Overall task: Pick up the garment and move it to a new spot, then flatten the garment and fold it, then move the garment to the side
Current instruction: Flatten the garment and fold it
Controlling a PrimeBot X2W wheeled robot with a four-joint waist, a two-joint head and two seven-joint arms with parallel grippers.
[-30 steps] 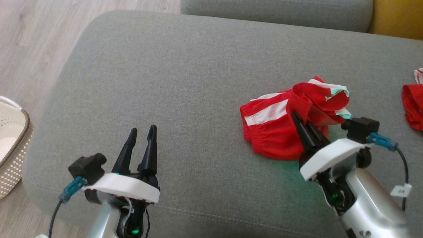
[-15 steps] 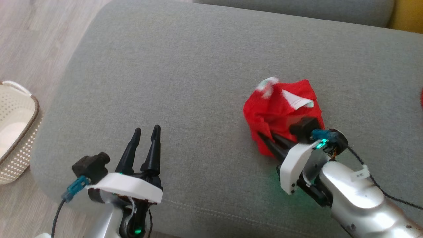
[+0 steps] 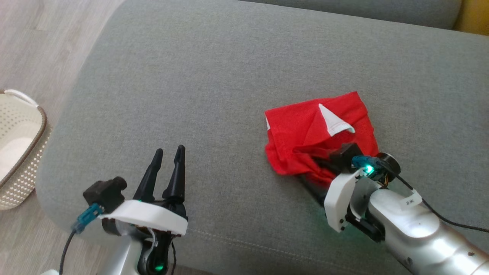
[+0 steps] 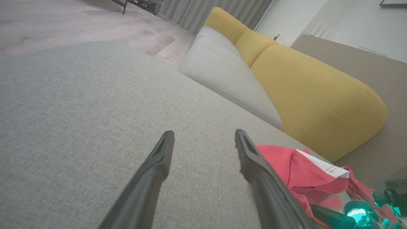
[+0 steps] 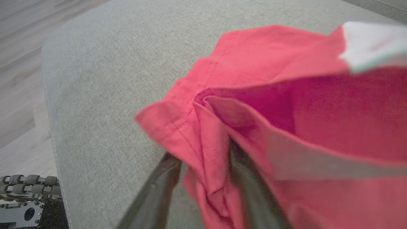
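Observation:
The garment (image 3: pixel 305 130) is red with a white patch and lies crumpled on the grey sofa seat (image 3: pixel 198 76), right of centre. It also shows in the left wrist view (image 4: pixel 286 162). My right gripper (image 5: pixel 203 159) sits at the garment's near edge, its fingers parted, and a fold of the red garment (image 5: pixel 286 95) hangs loose between and over them. In the head view the cloth hides those fingertips; the right wrist (image 3: pixel 344 198) shows just behind it. My left gripper (image 3: pixel 167 151) stands open and empty over bare cushion, well left of the garment, its fingers (image 4: pixel 159 159) wide apart.
A cream woven basket (image 3: pixel 19 152) stands on the wooden floor (image 3: pixel 30 46) off the seat's left edge. The grey back cushion (image 3: pixel 344 9) runs along the far side, and yellow cushions (image 4: pixel 311 92) lie beyond it. The seat's front edge runs close below both wrists.
My right gripper, shut on the garment a few seconds ago, swung it leftward, set it on the cushion more spread out, and its fingers have parted. The camera shifted slightly. The left arm stayed put.

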